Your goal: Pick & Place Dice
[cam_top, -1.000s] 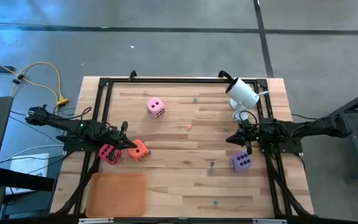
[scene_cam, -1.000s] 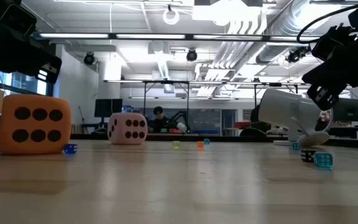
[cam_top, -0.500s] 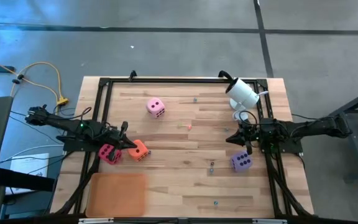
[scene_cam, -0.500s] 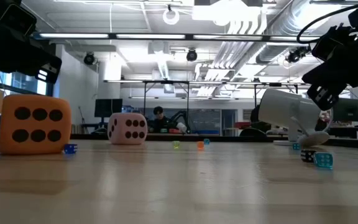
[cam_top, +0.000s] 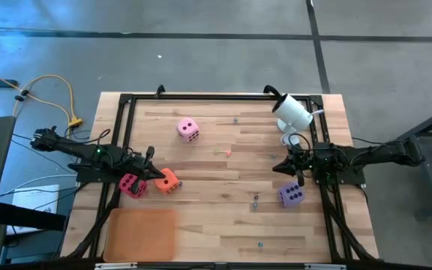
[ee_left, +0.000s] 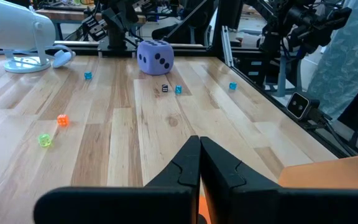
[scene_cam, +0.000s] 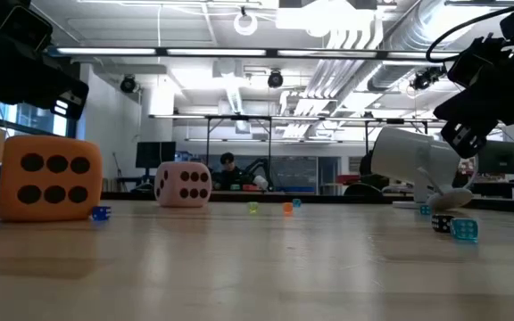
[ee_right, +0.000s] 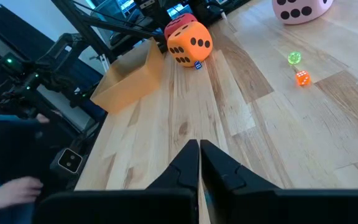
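Four dice rest on the wooden table: light pink toward the far side, magenta and orange side by side at the left, and purple at the right. My left gripper is shut and hovers level just above the orange die, touching nothing. My right gripper is shut and hovers level just to the far side of the purple die, holding nothing. Both wrist views show the fingertips together, the left gripper and the right gripper.
A flat orange tray lies at the near left corner. A white camera-like device stands at the far right. Tiny coloured dice, such as an orange one and a green one, are scattered mid-table. A black frame borders the table.
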Controlling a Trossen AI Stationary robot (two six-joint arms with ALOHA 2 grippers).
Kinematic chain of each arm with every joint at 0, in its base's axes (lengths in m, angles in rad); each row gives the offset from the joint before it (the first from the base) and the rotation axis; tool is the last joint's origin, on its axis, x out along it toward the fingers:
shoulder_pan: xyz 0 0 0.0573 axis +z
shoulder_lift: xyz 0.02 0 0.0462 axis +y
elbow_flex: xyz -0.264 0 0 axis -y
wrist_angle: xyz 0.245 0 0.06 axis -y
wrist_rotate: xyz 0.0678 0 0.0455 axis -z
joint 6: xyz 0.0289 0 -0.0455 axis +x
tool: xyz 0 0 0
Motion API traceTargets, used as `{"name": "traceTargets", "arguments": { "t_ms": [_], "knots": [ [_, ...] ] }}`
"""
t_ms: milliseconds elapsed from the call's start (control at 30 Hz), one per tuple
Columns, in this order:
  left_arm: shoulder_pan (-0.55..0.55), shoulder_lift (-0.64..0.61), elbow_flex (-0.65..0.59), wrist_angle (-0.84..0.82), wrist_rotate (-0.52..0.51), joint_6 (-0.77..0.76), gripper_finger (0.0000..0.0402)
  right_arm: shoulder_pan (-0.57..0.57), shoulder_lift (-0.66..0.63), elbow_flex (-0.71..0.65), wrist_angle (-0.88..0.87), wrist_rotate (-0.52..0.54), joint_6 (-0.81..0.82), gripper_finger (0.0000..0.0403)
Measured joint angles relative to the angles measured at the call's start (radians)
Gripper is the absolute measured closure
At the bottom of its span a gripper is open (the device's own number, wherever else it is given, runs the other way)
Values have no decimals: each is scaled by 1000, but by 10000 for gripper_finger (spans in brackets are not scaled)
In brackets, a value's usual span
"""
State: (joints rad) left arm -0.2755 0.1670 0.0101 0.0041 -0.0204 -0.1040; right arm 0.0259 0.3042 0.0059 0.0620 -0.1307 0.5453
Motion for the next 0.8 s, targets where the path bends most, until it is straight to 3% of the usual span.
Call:
{"name": "traceTargets", "arguments": {
  "t_ms": [567, 800],
  "knots": [
    [0, 0, 0, 0, 0, 0, 401, 0, 0, 0, 0, 0, -19, 401],
    [0, 0, 0, 0, 0, 0, 401, 0, 5, 0, -6, 0, -459, 401]
  ]
}}
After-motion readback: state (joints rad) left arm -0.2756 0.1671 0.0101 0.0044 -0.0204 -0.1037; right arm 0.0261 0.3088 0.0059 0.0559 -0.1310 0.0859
